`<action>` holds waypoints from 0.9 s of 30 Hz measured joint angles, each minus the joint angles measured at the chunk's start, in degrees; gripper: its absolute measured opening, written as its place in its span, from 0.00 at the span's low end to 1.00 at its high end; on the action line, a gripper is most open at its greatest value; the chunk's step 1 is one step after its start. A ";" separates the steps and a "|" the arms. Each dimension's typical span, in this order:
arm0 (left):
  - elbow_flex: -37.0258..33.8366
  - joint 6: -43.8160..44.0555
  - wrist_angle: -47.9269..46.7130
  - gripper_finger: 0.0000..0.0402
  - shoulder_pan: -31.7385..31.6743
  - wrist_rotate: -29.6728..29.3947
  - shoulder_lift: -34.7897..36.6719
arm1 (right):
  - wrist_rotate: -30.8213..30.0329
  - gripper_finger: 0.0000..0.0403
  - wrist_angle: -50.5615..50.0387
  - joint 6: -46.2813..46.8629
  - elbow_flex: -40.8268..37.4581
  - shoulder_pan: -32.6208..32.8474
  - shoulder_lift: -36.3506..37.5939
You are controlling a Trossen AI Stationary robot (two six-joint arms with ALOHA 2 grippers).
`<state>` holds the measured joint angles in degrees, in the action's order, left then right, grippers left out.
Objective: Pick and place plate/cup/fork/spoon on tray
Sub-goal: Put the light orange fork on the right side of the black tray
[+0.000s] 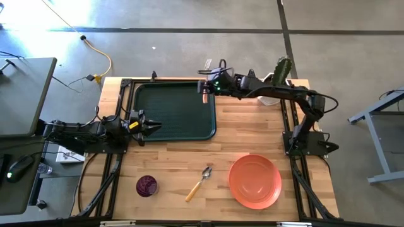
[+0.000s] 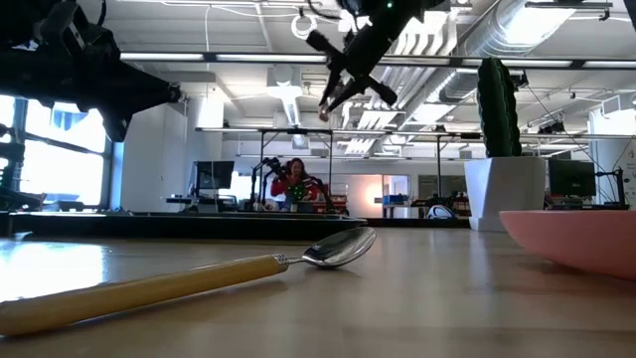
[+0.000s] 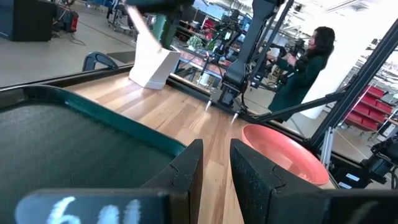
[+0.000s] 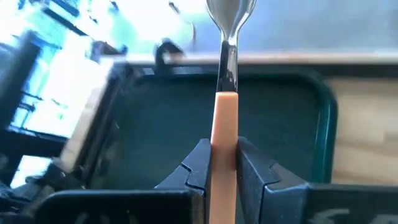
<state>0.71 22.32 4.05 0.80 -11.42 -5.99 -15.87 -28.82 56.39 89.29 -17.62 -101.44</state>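
**Above the tray's far right corner: fork held, tray directly beneath**

Item: fork (image 4: 226,93). Light orange-tan handle, silver metal head. Clamped at the handle between the fingers of the right gripper (image 1: 204,87); long axis runs crosswise to the fingers, metal end toward the table's far side. Carried in the air, touching nothing else.

Item: tray (image 1: 173,129). Dark green, raised rim, at the table's far left. Lies straight below the fork, which hangs over its far right corner; the bare tray floor spreads away from that corner toward the left arm's side. Judgement: the set-down calls mainly for a descent, perhaps with a short reach inward off the rim.

Item: left gripper (image 1: 151,125). Waits raised at the tray's near left edge, fingers slightly parted, holding nothing.

Items still on the table, near edge: cup (image 1: 146,185) toward the left, spoon (image 1: 199,182) at the middle with its bowl toward the tray, plate (image 1: 255,181) toward the right. Judgement: the left arm sits nearer the cup, the right arm's base nearer the plate.
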 joint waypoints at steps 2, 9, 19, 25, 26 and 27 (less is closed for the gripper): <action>0.00 -0.01 -0.02 0.18 0.00 0.00 0.01 | 0.93 0.07 -0.70 1.44 -0.08 0.06 -1.80; 0.00 -0.05 -0.86 0.18 0.00 0.02 0.00 | 6.61 0.07 -1.77 4.68 -0.11 0.06 -9.36; 0.00 0.04 -1.74 0.18 -0.01 0.13 -0.01 | 11.41 0.07 -2.91 6.72 -0.13 0.06 -16.16; 0.00 0.03 -1.79 0.18 -0.01 0.15 0.00 | 12.94 0.07 -3.16 7.75 -0.13 0.06 -18.70; 0.00 0.03 -1.79 0.18 0.00 0.16 0.00 | 12.96 0.07 -3.25 7.79 -0.13 0.06 -19.03; 0.00 0.03 -1.79 0.18 -0.01 0.29 0.01 | 12.94 0.07 -3.48 7.95 -0.13 0.06 -19.36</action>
<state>0.71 22.35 2.26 0.79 -11.13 -5.98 -2.93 -32.30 64.34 89.17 -17.56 -120.80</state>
